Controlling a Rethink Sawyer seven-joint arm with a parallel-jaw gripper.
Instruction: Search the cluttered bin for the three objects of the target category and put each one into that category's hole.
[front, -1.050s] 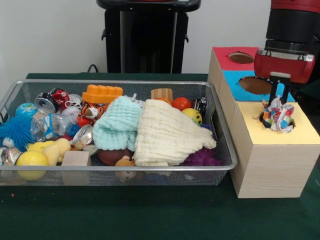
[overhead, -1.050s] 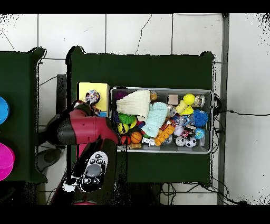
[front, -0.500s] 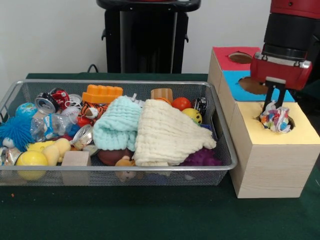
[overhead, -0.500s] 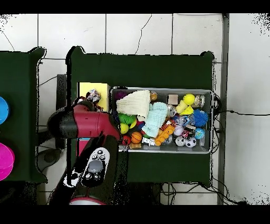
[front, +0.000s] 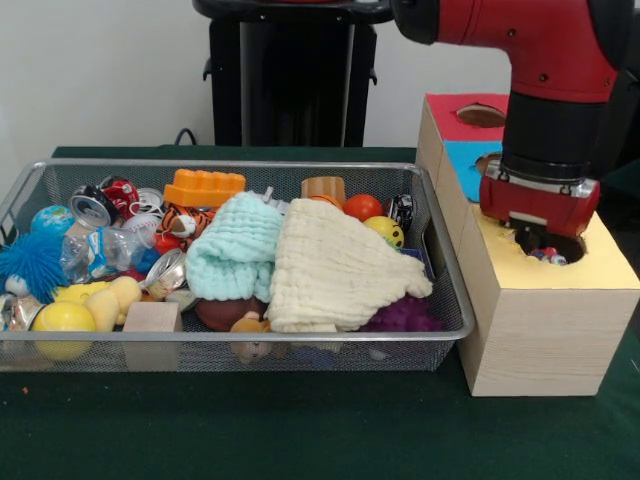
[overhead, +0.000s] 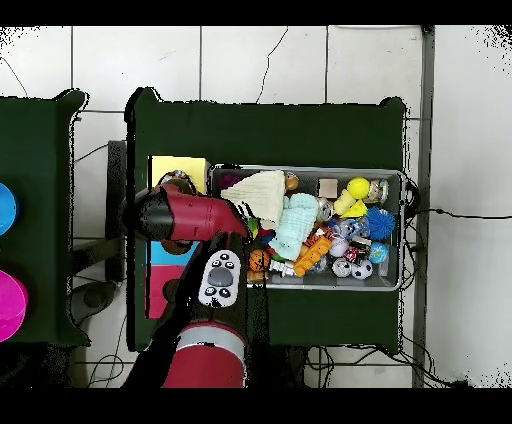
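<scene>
Surface (front: 300, 440): dark green, carrying bin and box.

Bin (front: 440, 330): wire mesh, at 9 o'clock from the box; heaped with clutter. On top lie a cream cloth (front: 335, 270) and a mint cloth (front: 235, 245); also an orange block (front: 204, 187), a wooden cube (front: 152, 318), a blue spiky ball (front: 30, 262), cans and small balls.

Box (front: 545, 320): wooden, three holes along the top: red, blue, yellow (front: 560, 247).

Arm (front: 545, 110): red and black, standing straight down over the yellow hole.

End effector (front: 540, 238): tips sunk at the hole's mouth; whether spread or closed cannot be told.

Bundle (front: 547, 256): multicoloured, mostly down inside the yellow hole, directly under the end effector, only its top showing. Likely this drop is nearly complete; remaining targets lie at 9 o'clock, in the bin.
</scene>
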